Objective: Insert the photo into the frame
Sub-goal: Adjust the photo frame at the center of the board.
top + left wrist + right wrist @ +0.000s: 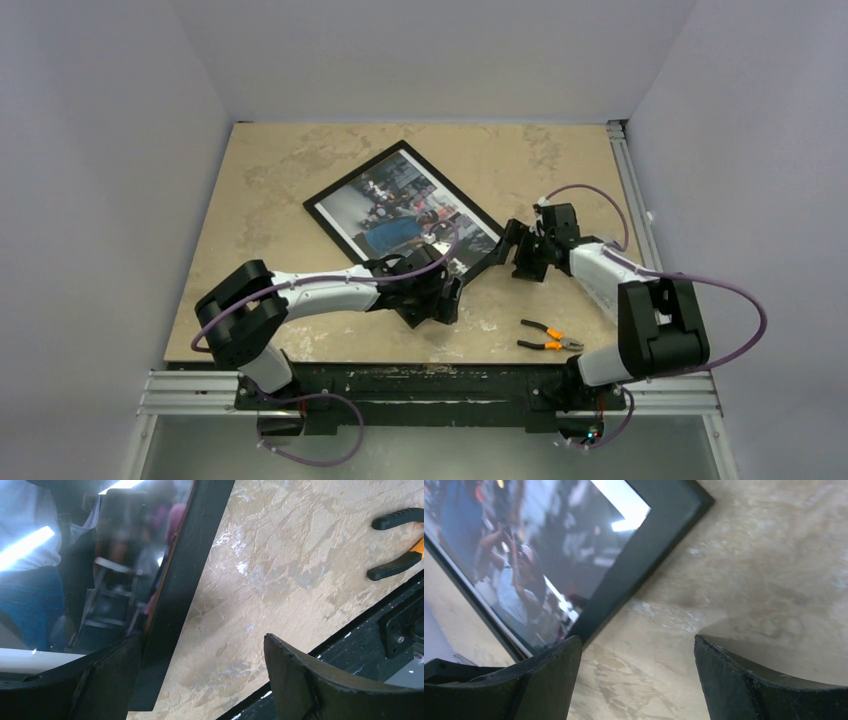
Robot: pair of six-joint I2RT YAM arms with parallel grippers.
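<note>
Spread across the mottled tan table (290, 190), flat and skewed, black face up: the frame (352, 176). Behind its pane, already seated, the photo (395, 225), blue shirts showing. At the near corner, the left gripper (202, 645), jaws wide apart, straddling the frame's rail, with one finger over the pane and the other over bare table; possibly touching, hard to tell. By the right-hand corner, the right gripper (638, 642), jaws likewise parted, gripping nothing. Near the front edge, well clear of the frame, orange-and-black pliers (548, 338).

On table (280, 180) (tan) — photo (400, 215) inside frame (455, 188)
</note>
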